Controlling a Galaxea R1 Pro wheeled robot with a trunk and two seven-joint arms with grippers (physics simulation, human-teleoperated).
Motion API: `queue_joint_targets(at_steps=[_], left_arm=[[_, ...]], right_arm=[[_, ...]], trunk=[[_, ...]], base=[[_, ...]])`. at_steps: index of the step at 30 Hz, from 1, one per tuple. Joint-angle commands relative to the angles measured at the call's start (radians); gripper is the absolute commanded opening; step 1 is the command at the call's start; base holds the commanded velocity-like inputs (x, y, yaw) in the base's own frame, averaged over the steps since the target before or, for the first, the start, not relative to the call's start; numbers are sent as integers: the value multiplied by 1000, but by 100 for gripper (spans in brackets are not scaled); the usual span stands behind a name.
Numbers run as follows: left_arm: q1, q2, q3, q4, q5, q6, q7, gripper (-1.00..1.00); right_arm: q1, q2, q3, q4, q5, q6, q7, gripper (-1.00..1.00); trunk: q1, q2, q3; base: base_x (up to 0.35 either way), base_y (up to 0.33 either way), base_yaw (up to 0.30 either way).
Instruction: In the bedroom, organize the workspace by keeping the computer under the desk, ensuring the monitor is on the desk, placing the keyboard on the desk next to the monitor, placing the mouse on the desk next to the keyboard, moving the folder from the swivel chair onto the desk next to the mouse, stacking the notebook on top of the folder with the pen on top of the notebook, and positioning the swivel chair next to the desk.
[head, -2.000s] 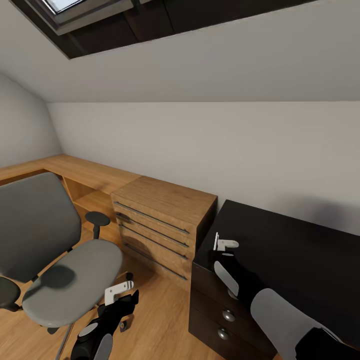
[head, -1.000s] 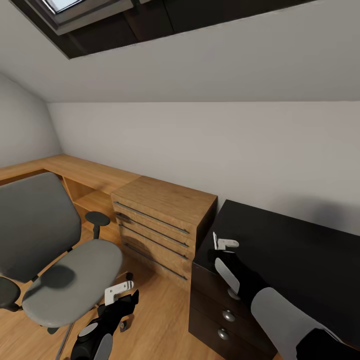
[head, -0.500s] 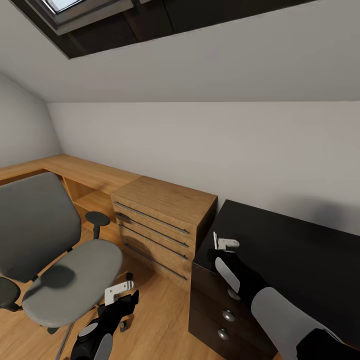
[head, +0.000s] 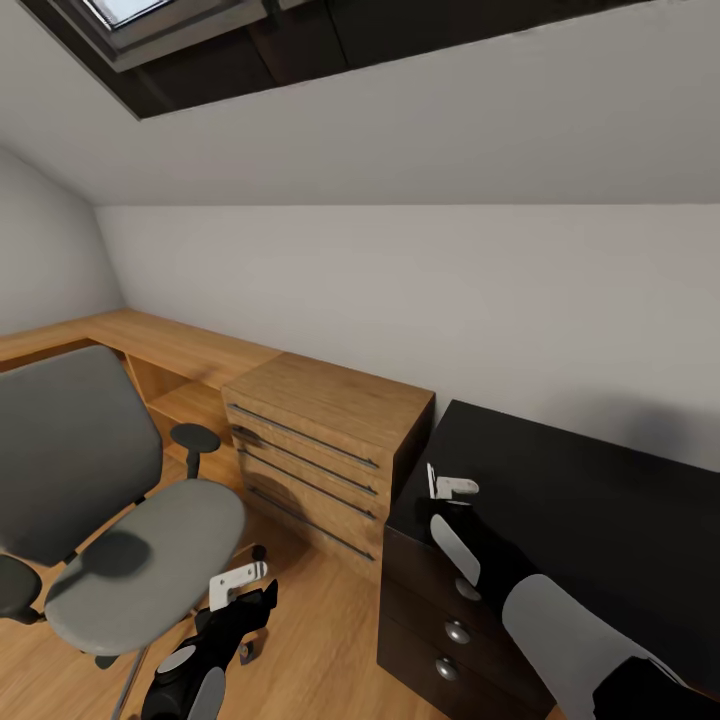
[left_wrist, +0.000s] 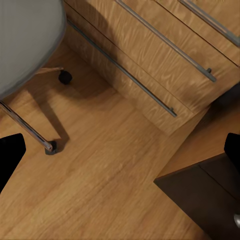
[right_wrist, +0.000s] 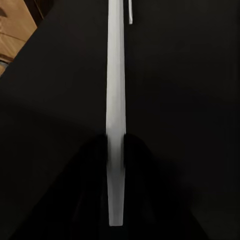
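The grey swivel chair (head: 150, 560) stands at the left on the wood floor with its seat (left_wrist: 25, 40) bare. My left gripper (head: 240, 588) hangs open beside the seat's front edge, above the floor (left_wrist: 120, 152). My right gripper (head: 447, 490) is over the near left corner of a black-topped chest. It is shut (right_wrist: 116, 150) on a slim stick seen as a long white strip, the pen (right_wrist: 115, 75). A short whitish stick, the pen's clip, runs beside its far part. The desk, monitor, keyboard, mouse, folder and computer are out of view.
A light-wood drawer cabinet (head: 330, 440) stands against the wall between the chair and the black chest of drawers (head: 560, 500) with round knobs. A low wood counter (head: 150, 345) runs along the wall to the left. The sloped ceiling with a skylight (head: 130, 20) hangs low above.
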Motion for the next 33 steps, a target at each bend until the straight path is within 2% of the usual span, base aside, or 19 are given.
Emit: queue_joint_targets(at_steps=[1, 4, 7, 9, 13, 14, 16, 20, 21, 28, 31, 33], left_arm=[[-1, 0, -1, -1, 11, 3, 10, 100], [-1, 0, -2, -1, 11, 3, 10, 100], [-1, 0, -1, 3, 11, 3, 11, 100], [-1, 0, -1, 9, 11, 3, 11, 100], [-1, 0, -1, 36, 11, 1, 14, 100], [-1, 0, -1, 42, 11, 0, 15, 100], [-1, 0, -2, 45, 11, 0, 15, 100], [-1, 0, -1, 50, 11, 0, 15, 100], [-1, 0, 0, 66, 11, 0, 16, 100], [-1, -2, -3, 157, 11, 1, 17, 100], [-1, -4, -4, 203, 11, -2, 14, 100], [-1, -4, -5, 206, 11, -3, 13, 100]], right_arm=[[-1, -1, 5, -2, -9, 0, -8, -100], [-1, -1, 5, -3, -8, -5, -9, -100], [0, -7, 6, -60, -5, -4, -16, -100], [1, -28, 6, -114, -7, 0, -17, -100], [11, -86, 5, -269, -19, 16, -32, -100], [22, -114, 3, -321, -52, 21, -64, -100], [27, -140, 2, -355, -105, 23, -95, -100], [34, -199, 3, -425, -214, 24, -116, -100], [45, -221, 3, -456, -245, 24, -118, -100], [78, -238, 1, -531, -266, 23, -120, -100], [92, -239, 1, -602, -276, 25, -120, -100], [95, -240, 1, -610, -276, 25, -120, -100]], trunk=[[-4, 7, 2], [-15, 28, 12], [-27, 49, 21], [-35, 63, 27], [-50, 91, 40], [-54, 98, 43], [-61, 112, 49], [-77, 140, 62], [-81, 147, 65], [-107, 196, 87], [-107, 196, 87], [-107, 196, 87]], base=[[0, 0, 0], [0, 0, 0], [0, 0, 0], [0, 0, 0], [-3, 0, 0], [-180, 0, 0], [-255, 0, 0], [-270, 0, 0], [-78, 0, 0], [-25, 0, 0], [-2, 0, 0], [0, 0, 0]])
